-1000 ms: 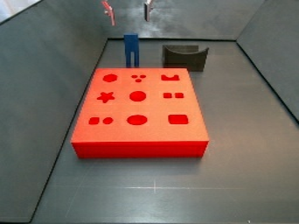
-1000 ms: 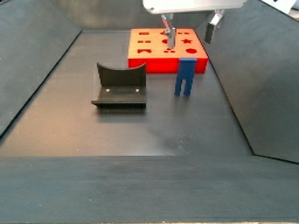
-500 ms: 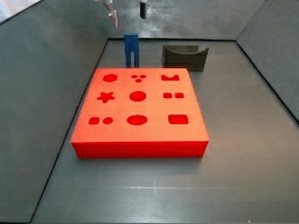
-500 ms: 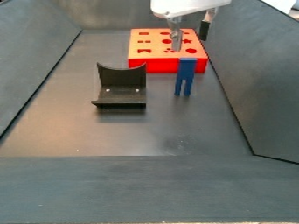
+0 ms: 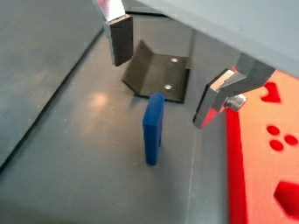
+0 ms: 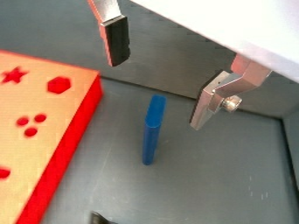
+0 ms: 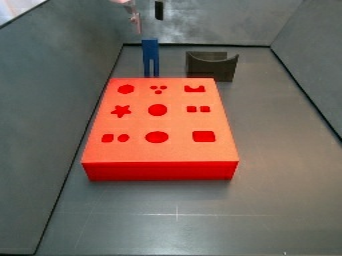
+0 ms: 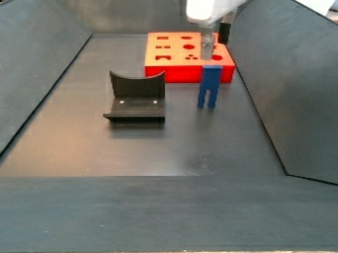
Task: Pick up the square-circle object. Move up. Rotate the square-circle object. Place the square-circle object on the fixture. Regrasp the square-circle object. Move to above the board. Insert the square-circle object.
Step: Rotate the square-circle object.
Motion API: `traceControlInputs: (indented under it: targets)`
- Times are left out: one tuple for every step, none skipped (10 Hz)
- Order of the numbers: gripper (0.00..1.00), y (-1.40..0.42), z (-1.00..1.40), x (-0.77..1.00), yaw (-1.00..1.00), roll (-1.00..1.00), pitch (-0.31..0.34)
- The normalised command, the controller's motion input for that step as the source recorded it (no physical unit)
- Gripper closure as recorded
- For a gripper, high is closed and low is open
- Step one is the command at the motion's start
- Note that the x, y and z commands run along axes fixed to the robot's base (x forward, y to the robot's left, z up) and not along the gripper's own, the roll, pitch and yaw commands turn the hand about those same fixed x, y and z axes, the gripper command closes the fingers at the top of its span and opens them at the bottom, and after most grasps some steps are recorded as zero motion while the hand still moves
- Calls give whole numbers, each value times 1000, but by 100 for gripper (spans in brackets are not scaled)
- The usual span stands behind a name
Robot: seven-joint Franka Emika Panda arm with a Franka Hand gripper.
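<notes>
My pincer (image 6: 158, 74) has turned in place since a second ago and now hangs wide open and empty above the square-circle object (image 6: 152, 129), which stands upright on the floor beside the board (image 8: 189, 56).

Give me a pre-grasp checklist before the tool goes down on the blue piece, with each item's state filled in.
1. Tool open, nothing between its fingers: ok.
2. Tool above the square-circle object, piece showing between the fingers in both wrist views: ok.
3. Square-circle object standing upright on the floor, beside the board: ok in a side view.
4. Exact centring of the fingers over the piece: cannot tell.
5. Piece clear of the board edge: ok; a gap shows in a wrist view.
6. Fixture unoccupied, apart from the piece: ok.
</notes>
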Motion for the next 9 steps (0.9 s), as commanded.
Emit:
traceControlInputs:
  targets:
    - [0, -5, -3, 12, 1000, -16, 7]
    - [0, -5, -3, 12, 1000, -16, 7]
    - [0, -5, -3, 12, 1000, -17, 7]
    - [0, -5, -3, 12, 1000, -17, 7]
    - [0, -5, -2, 12, 1000, -18, 8]
    - [0, -5, -3, 12, 1000, -19, 8]
    - [0, -5, -3, 12, 1000, -20, 8]
    - [0, -5, -3, 12, 1000, -21, 9]
    - [0, -5, -3, 12, 1000, -21, 9]
